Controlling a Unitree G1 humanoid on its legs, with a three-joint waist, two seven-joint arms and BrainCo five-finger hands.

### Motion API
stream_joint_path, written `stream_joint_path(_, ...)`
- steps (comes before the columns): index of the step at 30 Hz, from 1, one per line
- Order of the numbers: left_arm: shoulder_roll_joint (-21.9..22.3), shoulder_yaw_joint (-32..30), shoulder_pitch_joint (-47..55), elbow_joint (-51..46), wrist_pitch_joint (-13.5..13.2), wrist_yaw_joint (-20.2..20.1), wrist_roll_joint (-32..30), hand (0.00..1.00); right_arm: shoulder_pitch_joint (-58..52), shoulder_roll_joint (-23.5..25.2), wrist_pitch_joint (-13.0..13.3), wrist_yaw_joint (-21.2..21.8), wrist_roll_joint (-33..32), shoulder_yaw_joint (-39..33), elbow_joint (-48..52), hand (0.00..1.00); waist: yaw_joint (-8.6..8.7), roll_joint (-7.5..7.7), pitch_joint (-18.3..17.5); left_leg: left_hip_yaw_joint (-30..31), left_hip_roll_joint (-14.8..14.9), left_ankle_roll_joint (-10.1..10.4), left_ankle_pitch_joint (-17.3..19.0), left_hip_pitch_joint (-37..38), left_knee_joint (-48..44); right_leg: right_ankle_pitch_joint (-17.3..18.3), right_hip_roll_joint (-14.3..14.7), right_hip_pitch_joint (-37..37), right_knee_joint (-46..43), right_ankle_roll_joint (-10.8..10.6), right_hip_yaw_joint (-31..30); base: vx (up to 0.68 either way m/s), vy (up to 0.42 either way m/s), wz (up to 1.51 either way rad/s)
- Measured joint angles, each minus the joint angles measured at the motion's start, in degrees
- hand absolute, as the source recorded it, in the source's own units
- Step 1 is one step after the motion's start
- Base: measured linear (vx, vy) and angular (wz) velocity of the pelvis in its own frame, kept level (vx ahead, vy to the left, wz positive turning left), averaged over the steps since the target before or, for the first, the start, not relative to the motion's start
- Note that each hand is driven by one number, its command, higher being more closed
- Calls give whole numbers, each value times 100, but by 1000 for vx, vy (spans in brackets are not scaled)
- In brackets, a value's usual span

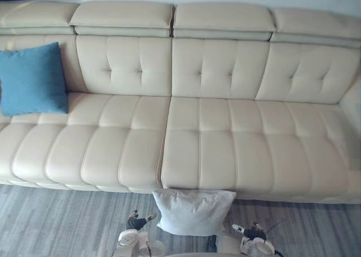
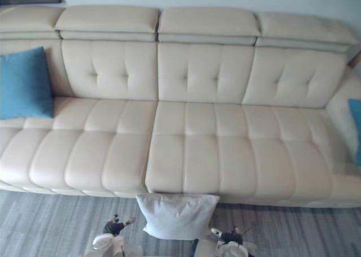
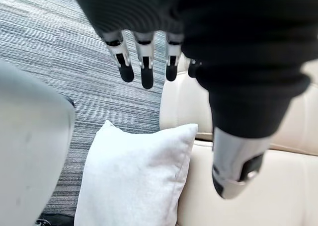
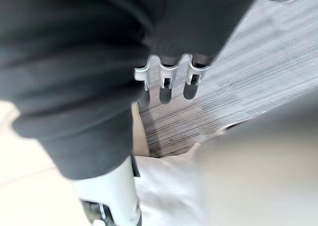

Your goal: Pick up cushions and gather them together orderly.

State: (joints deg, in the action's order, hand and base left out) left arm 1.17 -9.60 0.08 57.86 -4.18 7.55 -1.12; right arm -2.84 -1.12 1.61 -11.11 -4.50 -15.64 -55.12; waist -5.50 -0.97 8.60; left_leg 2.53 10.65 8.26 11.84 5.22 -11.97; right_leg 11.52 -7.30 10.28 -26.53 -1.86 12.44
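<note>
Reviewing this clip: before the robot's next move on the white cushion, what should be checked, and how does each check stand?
1. Left hand free: ok, fingers straight, holding nothing.
2. Right hand free: ok, fingers relaxed, holding nothing.
3. White cushion within reach: probably ok; it sits on the floor against the front of the sofa, between both hands.
4. Gathering spot free: ok; the seat beside the blue cushion at the sofa's left end is bare.
5. Cushions gathered: not ok; the white cushion is off the sofa, and a second blue cushion is at the far right end.
</note>
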Motion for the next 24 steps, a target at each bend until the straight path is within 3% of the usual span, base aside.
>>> stream_joint_path(3, 189, 3, -124, 3, -4, -6, -1, 0, -6, 67, 11, -4, -14, 6, 0, 0, 38, 31, -17, 271, 78, 82, -207, -132, -178, 7, 14, -484, 382, 11, 491, 125, -135, 76)
stream_joint_path(6, 183, 77, -216, -35, 3, -3, -1, 0, 107, 162, 13, -13, -29, -6, 4, 0, 52, 173, -53, 142, 121, 103, -219, -475, -643, 4, 22, -657, 665, 13, 766, 63, -45, 51)
stream_joint_path(10, 177, 238, -173, -45, 5, -2, 5, 0, 135, 173, 12, -14, -59, -94, 13, 0, 49, 149, -92, -304, 79, 101, -220, -350, -589, -38, -4, -862, 925, 28, 677, 1, 8, -5)
stream_joint_path(15, 176, 298, -149, -32, 12, -5, 6, 0, 98, 147, 1, -15, -49, -221, 9, 0, 61, 137, -107, -700, -34, 16, -369, -95, -172, -428, -6, -863, 1318, -36, 396, -32, 63, -28)
stream_joint_path(24, 21, 348, 29, -40, 13, -2, 28, 0, -128, 194, -2, -35, -50, -243, 3, 0, 161, 214, -200, -842, -199, -46, -414, 98, -80, -856, -92, -1182, 1825, -141, 260, -85, 57, -6)
